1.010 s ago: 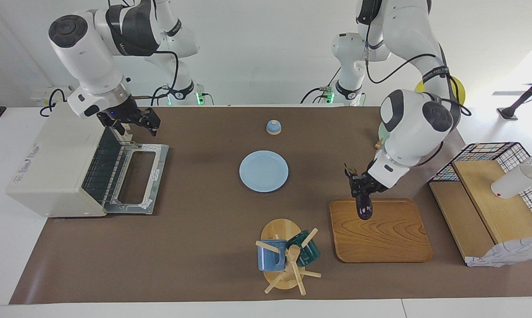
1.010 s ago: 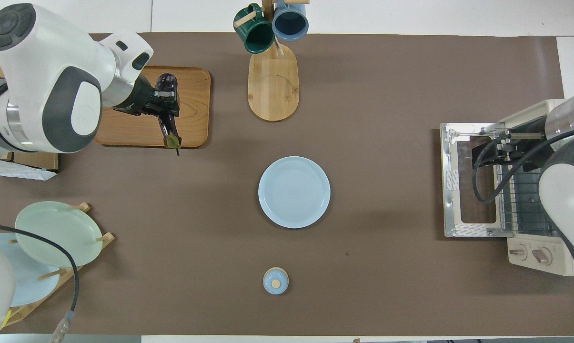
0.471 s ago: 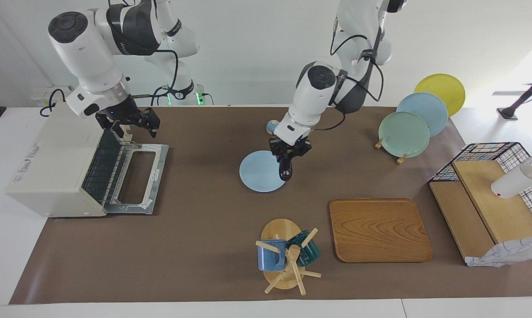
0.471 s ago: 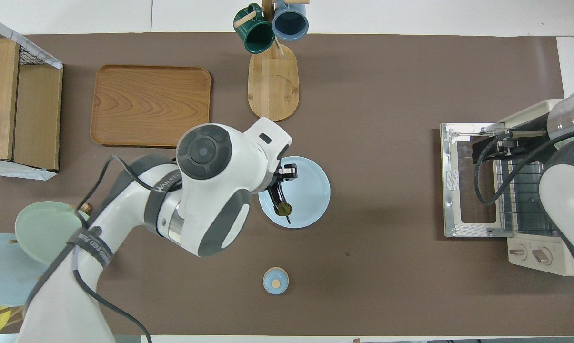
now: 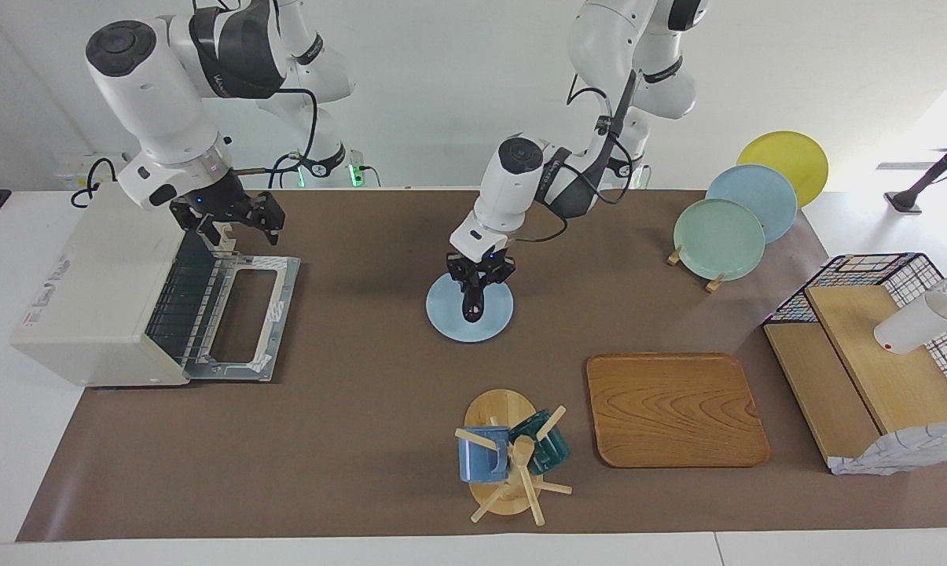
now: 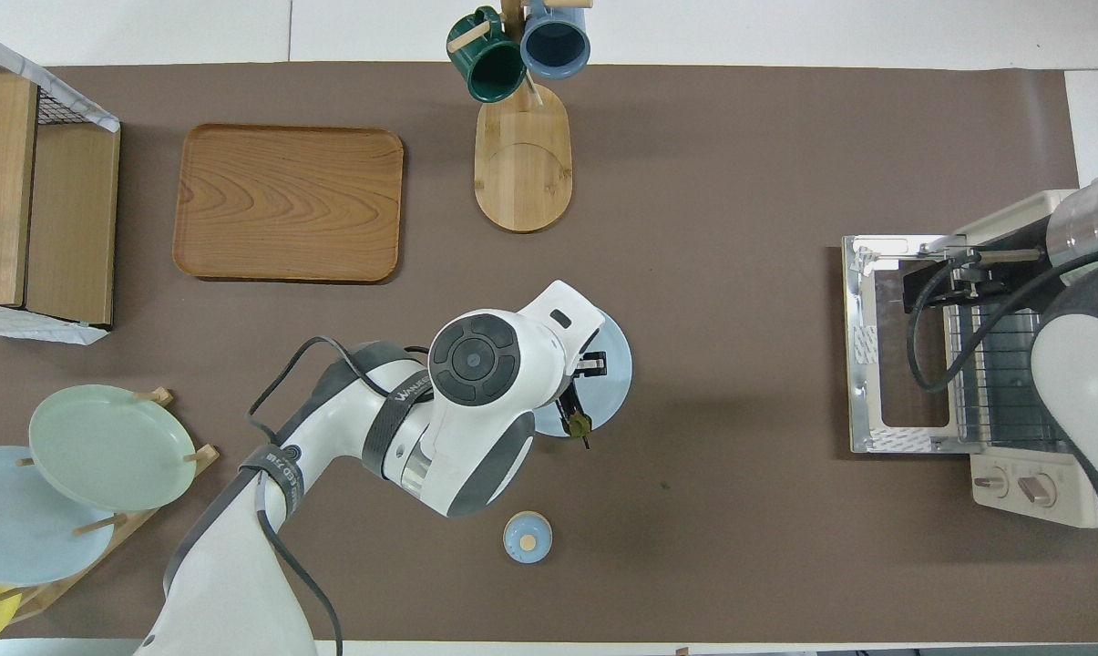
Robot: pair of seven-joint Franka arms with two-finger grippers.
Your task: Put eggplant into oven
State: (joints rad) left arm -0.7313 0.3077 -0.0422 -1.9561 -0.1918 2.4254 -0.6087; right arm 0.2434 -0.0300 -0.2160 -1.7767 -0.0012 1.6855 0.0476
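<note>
I find the slim, glossy dark purple-black eggplant (image 5: 471, 306) held in the air over the round pale blue plate (image 5: 493, 324) at the middle of the worktop (image 5: 363, 440). Its long axis lies roughly level, rounded end pointing away from the robots. In the overhead view its small green stem cap (image 6: 579, 423) sits on the side toward the robots, so it lies nearly flat. I cannot tell whether it touches the plate.

The left gripper (image 5: 479, 273) is clamped on the eggplant's middle, fingers closed against it.

Toward the right arm's end stands the boxy cream-white toaster oven (image 5: 100, 299), its glass door (image 5: 245, 318) dropped flat and the wire rack (image 5: 184, 297) exposed. The right gripper (image 5: 233, 222) hangs over the door's hinge edge, fingers spread wide and holding nothing.

A small blue domed lid with a wooden knob (image 6: 527, 537) lies nearer the robots than the plate.
</note>
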